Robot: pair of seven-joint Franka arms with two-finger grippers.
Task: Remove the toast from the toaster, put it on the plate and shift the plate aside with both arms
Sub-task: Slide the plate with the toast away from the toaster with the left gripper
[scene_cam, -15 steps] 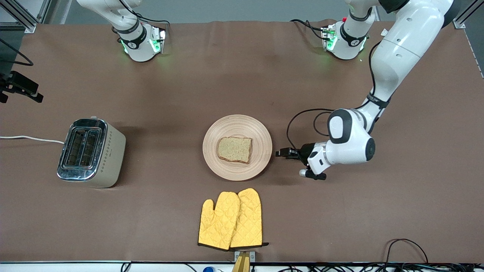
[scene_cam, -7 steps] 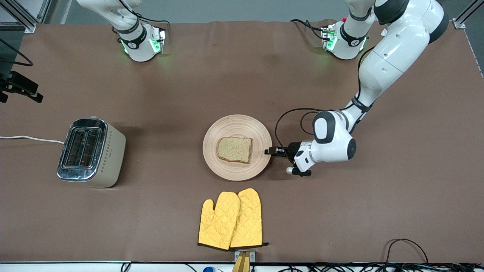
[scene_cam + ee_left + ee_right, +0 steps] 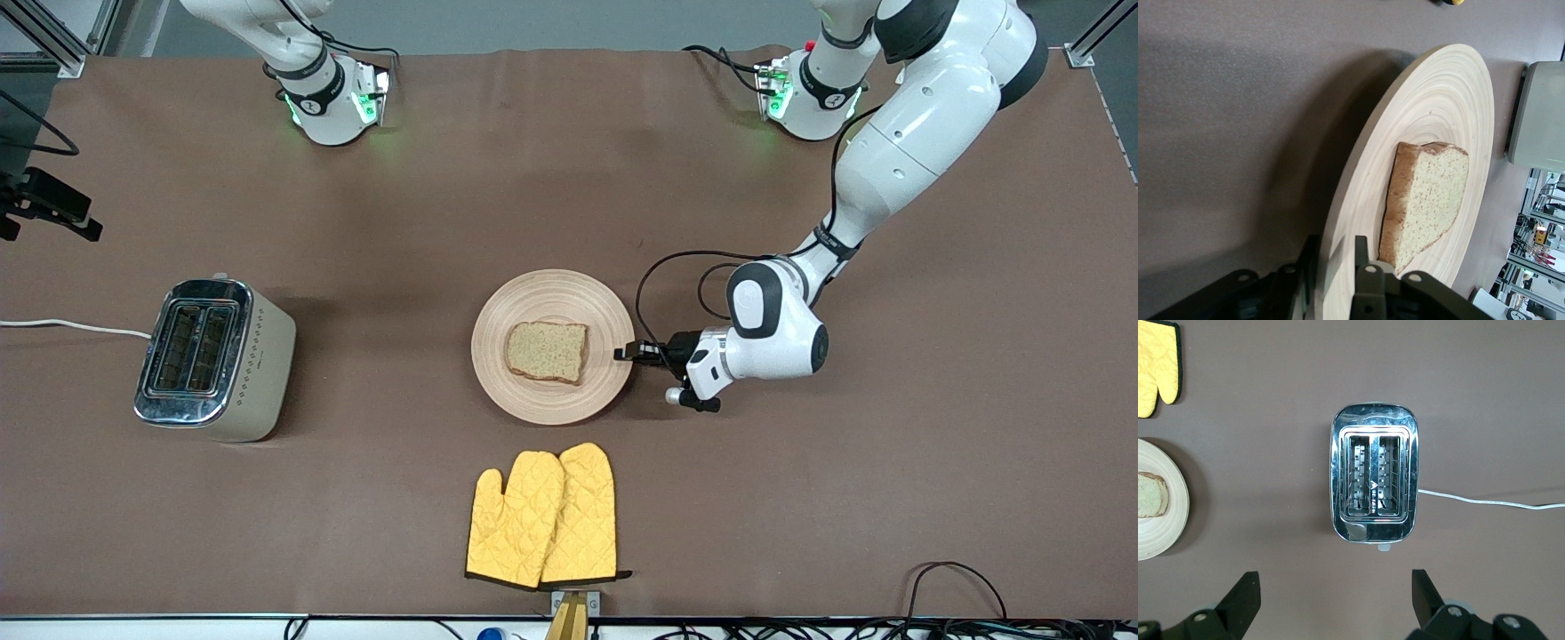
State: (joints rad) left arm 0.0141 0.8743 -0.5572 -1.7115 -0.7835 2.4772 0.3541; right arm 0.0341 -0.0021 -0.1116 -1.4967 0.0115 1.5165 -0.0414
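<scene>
1. Dial convention: the plate (image 3: 551,298) is the clock face as seen in the front view, with twelve o'clock toward my two bases.
2. The plate, round pale wood with ring grooves, lies near the middle of the brown table (image 3: 533,178).
3. The toast (image 3: 546,351), one tan slice with a darker crust, lies flat at the hub of the plate, apart from the rim on all sides.
4. My left gripper (image 3: 622,354) is at the plate's three o'clock edge, low at table level. The forearm reaches in from the left arm's end of the table.
5. In the left wrist view, my left gripper (image 3: 1335,257) is closing on the rim of the plate (image 3: 1438,100), one finger above the wood and one below. The toast (image 3: 1431,193) sits just past the upper finger but they do not touch.
6. My right gripper (image 3: 1335,577) waits in the air over the toaster (image 3: 1375,480), its fingers spread wide and holding nothing.
7. The toaster (image 3: 213,356), chrome-topped with two empty slots, stands at nine o'clock, well apart from the plate, toward the right arm's end.
8. A pair of yellow oven mitts (image 3: 544,516) lies at six o'clock, nearer to the front camera than the plate and not touching it.
</scene>
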